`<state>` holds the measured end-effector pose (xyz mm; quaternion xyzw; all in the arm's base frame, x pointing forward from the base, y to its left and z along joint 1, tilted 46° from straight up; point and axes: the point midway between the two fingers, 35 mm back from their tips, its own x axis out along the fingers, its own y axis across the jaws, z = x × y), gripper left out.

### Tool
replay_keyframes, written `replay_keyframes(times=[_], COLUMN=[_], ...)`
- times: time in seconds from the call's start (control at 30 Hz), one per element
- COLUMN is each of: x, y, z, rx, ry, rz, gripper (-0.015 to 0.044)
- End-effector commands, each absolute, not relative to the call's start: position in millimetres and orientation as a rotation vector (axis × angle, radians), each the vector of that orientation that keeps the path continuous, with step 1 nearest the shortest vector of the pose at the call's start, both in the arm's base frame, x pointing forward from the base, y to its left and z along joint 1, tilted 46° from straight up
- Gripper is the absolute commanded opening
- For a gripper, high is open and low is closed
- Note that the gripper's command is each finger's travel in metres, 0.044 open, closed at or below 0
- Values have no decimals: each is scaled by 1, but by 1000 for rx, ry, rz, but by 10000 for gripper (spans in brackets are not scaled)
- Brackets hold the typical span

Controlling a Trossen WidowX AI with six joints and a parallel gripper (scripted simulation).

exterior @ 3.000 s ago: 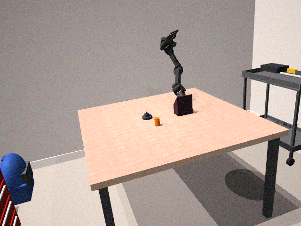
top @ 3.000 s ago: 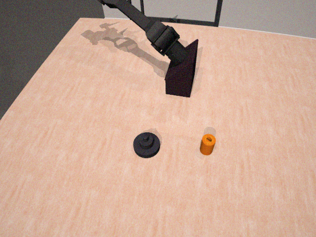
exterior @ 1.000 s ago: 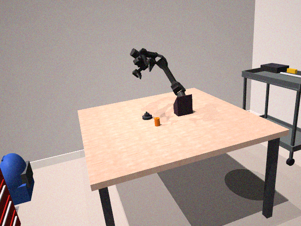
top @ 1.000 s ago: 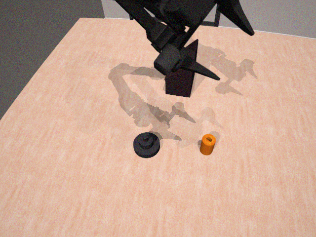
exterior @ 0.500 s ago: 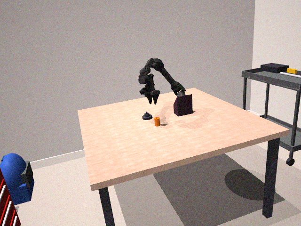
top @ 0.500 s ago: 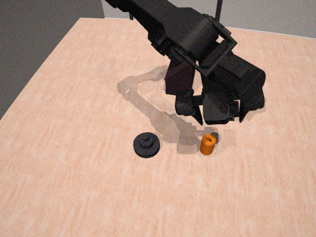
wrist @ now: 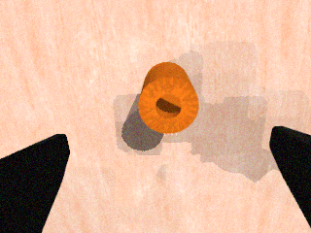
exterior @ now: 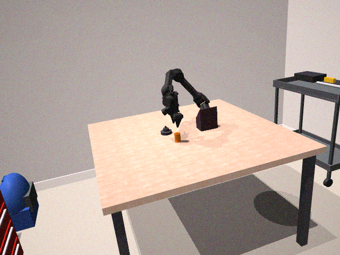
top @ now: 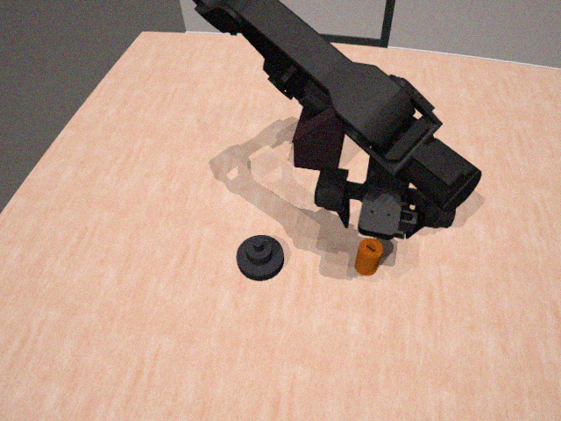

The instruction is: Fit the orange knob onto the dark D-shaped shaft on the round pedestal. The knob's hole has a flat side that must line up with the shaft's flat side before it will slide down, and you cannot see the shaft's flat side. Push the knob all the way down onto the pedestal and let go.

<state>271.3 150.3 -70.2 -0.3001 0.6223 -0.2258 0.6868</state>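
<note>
And here the orange knob (top: 367, 259) (exterior: 177, 137) (wrist: 168, 109) is found standing upright on the counter (top: 226, 344) (exterior: 153, 161) (wrist: 58, 58), its long axis vertical, just beside the round pedestal (top: 248, 267) (exterior: 166, 133) and apart from it. The end effector (exterior: 177, 126) (wrist: 170, 140) is seen above the knob, its fingers spread wide with nothing held. In the wrist view the knob is framed between the fingertips sideways, but is set further up, beyond the line joining them; that offset, it seems, must be closed before the knob can be straddled and gripped. The D-shaped hole is shown facing upward, its turn to be minded later.
</note>
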Motion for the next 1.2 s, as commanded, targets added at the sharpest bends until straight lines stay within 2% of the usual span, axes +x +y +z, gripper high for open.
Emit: replay_keyframes(times=[0.0, 1.17], x=[269, 276], y=[128, 97], z=[-88, -124], rx=[-693, -693], ry=[1408, 1408], rz=[-528, -527], gripper=[440, 440])
